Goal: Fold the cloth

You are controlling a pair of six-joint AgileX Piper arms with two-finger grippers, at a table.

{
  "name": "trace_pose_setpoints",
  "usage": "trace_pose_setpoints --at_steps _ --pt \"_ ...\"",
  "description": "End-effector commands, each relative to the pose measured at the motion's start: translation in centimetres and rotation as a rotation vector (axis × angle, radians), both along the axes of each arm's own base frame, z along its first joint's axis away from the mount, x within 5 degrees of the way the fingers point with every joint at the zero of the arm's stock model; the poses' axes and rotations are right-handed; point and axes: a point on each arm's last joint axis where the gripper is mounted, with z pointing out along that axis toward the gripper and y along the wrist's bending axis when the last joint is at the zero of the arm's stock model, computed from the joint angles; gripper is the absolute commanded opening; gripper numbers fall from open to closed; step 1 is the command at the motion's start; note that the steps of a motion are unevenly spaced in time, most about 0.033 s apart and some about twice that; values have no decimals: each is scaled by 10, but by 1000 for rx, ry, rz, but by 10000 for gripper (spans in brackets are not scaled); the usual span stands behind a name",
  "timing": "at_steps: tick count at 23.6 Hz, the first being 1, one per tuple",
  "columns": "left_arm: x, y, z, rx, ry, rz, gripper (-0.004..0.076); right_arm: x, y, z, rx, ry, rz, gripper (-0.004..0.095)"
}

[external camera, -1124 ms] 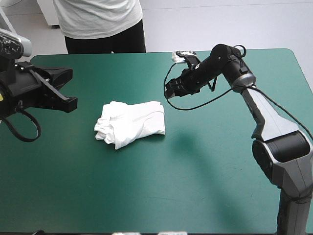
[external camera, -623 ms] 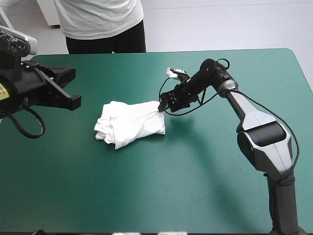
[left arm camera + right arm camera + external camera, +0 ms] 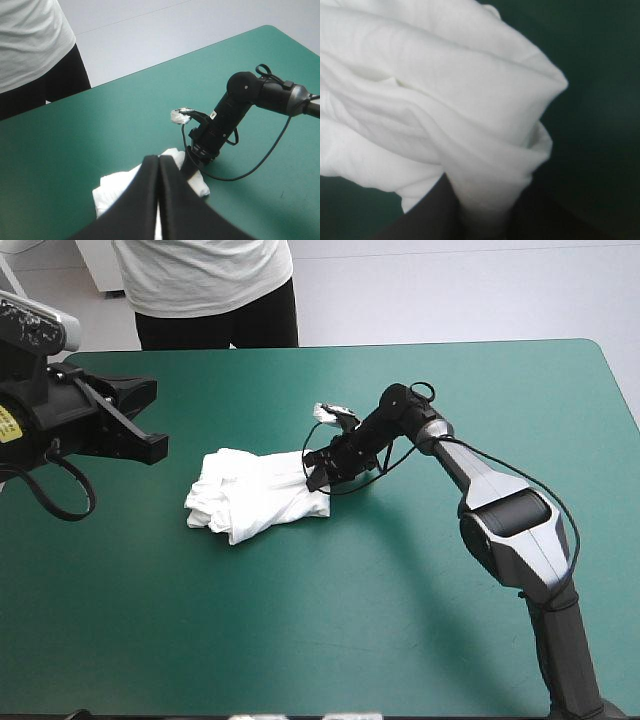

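The white T-shirt [image 3: 250, 495] lies as a folded, rumpled bundle left of the table's middle on the teal-green cover [image 3: 400, 620]. My right gripper [image 3: 318, 472] is at the bundle's right edge, low on the table. In the right wrist view, a thick fold of the T-shirt [image 3: 445, 100] runs down between that gripper's [image 3: 485, 210] black fingers, which are all but shut on it; the tips are hidden by cloth. My left gripper [image 3: 155, 445] hangs raised over the table's left part, apart from the cloth. Its fingers meet in one pointed arch [image 3: 159, 160], and the T-shirt [image 3: 112, 192] shows beyond it.
The right arm [image 3: 470, 465] reaches across the table's middle from the right. Bare cover stretches in front of the bundle and to the far right.
My right gripper came down and leftward onto the bundle's right edge and closed on a fold. The bundle slid a little to the left. The left gripper barely moved.
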Motion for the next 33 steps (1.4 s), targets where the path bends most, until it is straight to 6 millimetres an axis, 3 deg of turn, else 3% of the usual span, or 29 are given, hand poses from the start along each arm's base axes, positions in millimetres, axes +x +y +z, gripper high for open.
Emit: trace_pose_setpoints --at_steps 1,5,11,16,19,21,26,27,28,29,32,33 --pt "-8 2 3 -7 11 -10 -10 -2 -1 32 11 -98 6 -5" --pt "-8 2 3 -7 11 -10 -10 4 -12 27 -109 -135 -27 -5" --pt "-8 2 3 -7 11 -10 -10 15 -51 39 -268 -203 -96 -5" --pt "-8 2 3 -2 9 -13 -10 24 -99 51 -363 -189 -183 -5" --pt "-8 2 3 8 4 -18 -10 28 -151 64 -428 -178 -295 -5" --pt "-8 2 3 11 2 -19 -10 25 -171 64 -457 -164 -327 -5" --pt "-8 2 3 16 0 -22 -10 -10 -259 64 -588 -96 -493 -5" --pt "-8 2 3 16 0 -22 -10 -26 -285 65 -622 -79 -543 -5" --pt "-9 2 3 13 1 -25 -10 -33 -294 67 -630 -77 -566 -5" --pt "-9 1 3 9 3 -31 -10 -50 -317 71 -640 -75 -630 -5" --pt "-9 0 4 1 7 -43 -10 -91 -362 77 -654 -52 -759 -5" --pt "-10 0 4 -3 9 -48 -10 -98 -368 75 -656 -41 -779 -5"
